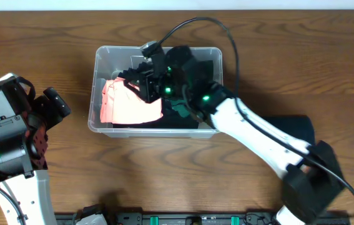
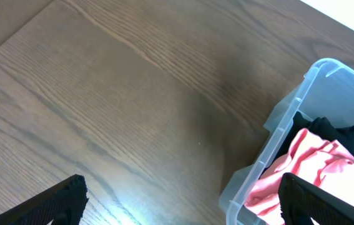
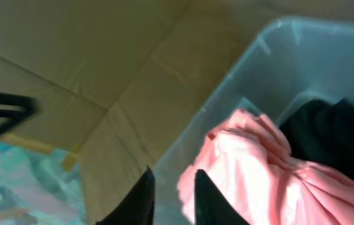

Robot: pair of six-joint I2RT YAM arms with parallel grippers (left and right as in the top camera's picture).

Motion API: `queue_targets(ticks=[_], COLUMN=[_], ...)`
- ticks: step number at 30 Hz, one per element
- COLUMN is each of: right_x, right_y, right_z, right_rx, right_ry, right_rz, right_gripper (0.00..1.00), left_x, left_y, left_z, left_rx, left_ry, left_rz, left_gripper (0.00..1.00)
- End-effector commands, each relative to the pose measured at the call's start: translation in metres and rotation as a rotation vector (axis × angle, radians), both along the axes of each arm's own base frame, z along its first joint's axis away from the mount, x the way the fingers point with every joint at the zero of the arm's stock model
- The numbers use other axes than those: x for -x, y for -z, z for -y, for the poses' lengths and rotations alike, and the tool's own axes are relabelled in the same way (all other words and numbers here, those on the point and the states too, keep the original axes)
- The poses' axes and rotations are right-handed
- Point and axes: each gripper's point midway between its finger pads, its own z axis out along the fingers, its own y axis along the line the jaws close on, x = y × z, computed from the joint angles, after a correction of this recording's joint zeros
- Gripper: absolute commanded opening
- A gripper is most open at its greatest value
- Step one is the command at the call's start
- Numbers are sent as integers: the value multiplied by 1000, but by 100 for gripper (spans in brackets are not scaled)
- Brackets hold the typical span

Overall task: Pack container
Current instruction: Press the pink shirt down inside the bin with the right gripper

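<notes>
The right end effector (image 3: 172, 174) sits closest to its wrist camera, its two dark fingers (image 3: 142, 200) drawn nearly together with nothing seen between them, just above the pink garment (image 3: 258, 169). That garment lies inside the clear plastic storage bin (image 1: 97, 87) at mid-tabletop (image 1: 52, 37), beside dark clothing (image 1: 198, 59). To pack well, I would press the pink cloth flat and low, keeping the fingers off the bin's wall. The left end effector (image 2: 180, 181) gapes empty beside the bin.
</notes>
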Motion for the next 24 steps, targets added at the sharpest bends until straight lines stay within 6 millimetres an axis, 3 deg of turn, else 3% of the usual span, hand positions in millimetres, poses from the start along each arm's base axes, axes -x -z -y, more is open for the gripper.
queue_targets(ticks=[1,8,10,12,15,19,22,24], right_x=[4,15,21,24,25,21,11,1], right_y=[66,168,182,184,165,103,34,-6], right_z=[-18,-18,-11,-8,-5,13,48,85], right_rx=[45,186,235,256,255,230,184,157], right_ry=[-40,-66,-68,-83,-101,-110,-55,20], right_rz=[-132,-294,-324,-317,-273,-164,-81,-52], right_gripper=[16,7,7,9,17,29,48,60], left_x=[2,2,2,2,2,2,2,2], left_y=[0,0,0,0,0,0,0,0], left_z=[-3,-3,-3,-3,-3,-3,-3,-3], left_rx=[-2,-2,-3,-3,-2,-2,-3,-2], left_ry=[-21,-21,-20,-20,-21,-21,-20,-21], left_rz=[-2,-2,-2,-2,-2,-2,-2,-2], left_gripper=[98,98,98,98,98,98,98,98])
